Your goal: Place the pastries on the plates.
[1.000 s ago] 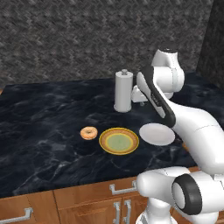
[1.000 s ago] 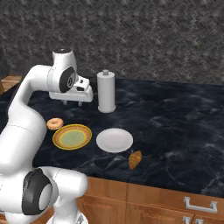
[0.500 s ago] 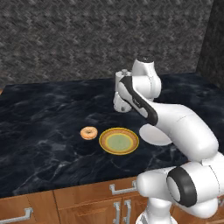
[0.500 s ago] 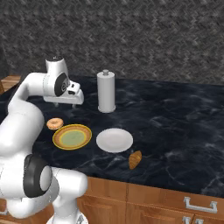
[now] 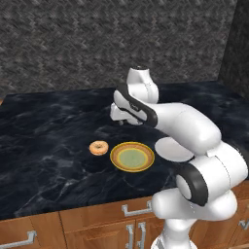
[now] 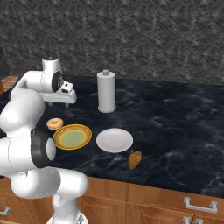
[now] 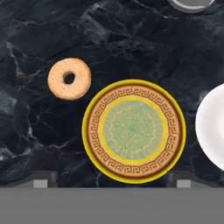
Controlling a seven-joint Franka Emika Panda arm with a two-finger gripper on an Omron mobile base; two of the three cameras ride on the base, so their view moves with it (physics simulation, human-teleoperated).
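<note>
**Fingers high and empty, both pastries off their plates**

Fingers [image 7: 39, 183] stand wide apart at the bottom of the hand view, nothing between them, with the hand hanging well above the tabletop [image 5: 44, 141] and looking straight down. The yellow-rimmed plate [image 7: 134, 130] serves as the landmark: it sits almost directly below the hand. The donut [image 7: 69, 78] lies just beside that plate, off its rim on the bare tabletop, not touching it. The white plate [image 6: 114, 140] lies just beside the yellow-rimmed plate on the opposite side from the donut, and the brown pastry [image 6: 135, 159] rests beyond it, near the tabletop's front edge. The paper towel roll [image 6: 106, 92] stands behind both plates.

My judgement: the hand is centred over the plate, not the donut, so a straight descent would close on china. The donut is low and round; a shallow or off-centre pinch could push it away or tip it. The brown pastry near the edge could be nudged off the tabletop.
</note>
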